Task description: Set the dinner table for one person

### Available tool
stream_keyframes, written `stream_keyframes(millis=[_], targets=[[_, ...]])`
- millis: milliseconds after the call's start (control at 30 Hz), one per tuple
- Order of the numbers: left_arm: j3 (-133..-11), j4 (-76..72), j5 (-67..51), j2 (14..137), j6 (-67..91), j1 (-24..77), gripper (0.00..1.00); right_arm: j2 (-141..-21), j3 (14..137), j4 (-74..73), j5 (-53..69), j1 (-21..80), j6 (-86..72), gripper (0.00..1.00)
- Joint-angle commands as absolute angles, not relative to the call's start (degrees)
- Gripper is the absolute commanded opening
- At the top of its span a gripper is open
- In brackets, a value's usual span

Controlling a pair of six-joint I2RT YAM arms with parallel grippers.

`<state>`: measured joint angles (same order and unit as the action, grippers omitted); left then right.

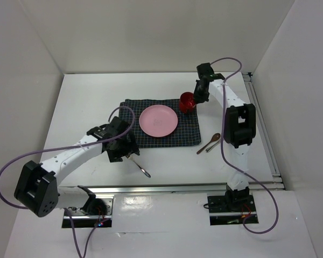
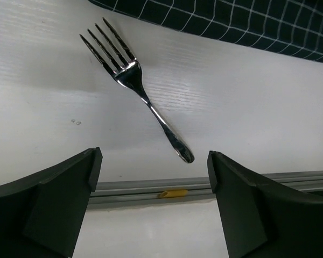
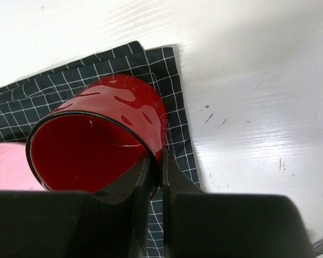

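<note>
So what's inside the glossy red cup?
Only bare red wall shows inside the glossy red cup; nothing visible lies in it. One finger of the right hand dips in at the rim, hiding the nearest part.

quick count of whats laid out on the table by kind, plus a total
placemat: 1
plate: 1
cup: 1
fork: 1
spoon: 1
total: 5, not counting a thin piece beside the spoon, too small to identify

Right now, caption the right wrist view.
Right hand grips the red cup by its rim, over the checked placemat beside the pink plate.
</note>
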<state>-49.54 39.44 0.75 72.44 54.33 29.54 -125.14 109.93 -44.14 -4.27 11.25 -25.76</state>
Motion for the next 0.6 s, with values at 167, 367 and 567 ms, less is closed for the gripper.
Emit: stream_keyframes(millis=[167,367,567], targets=[[-51.6,39.6,2.1,77.5,56.0,32.3,0.96,-123.6,115.5,-42.6,-2.8,10.9,-25.0,0.85],[-49.3,37.4,3.2,80.2,64.1,34.5,0.82,-117.1,115.6,-42.6,-1.8,10.9,-24.5,0.95],[-51.9,38.8,8.6,86.3,75.6,37.2,0.75,-109.5,111.5,-42.1,-0.5,10.9,-24.5,0.95]])
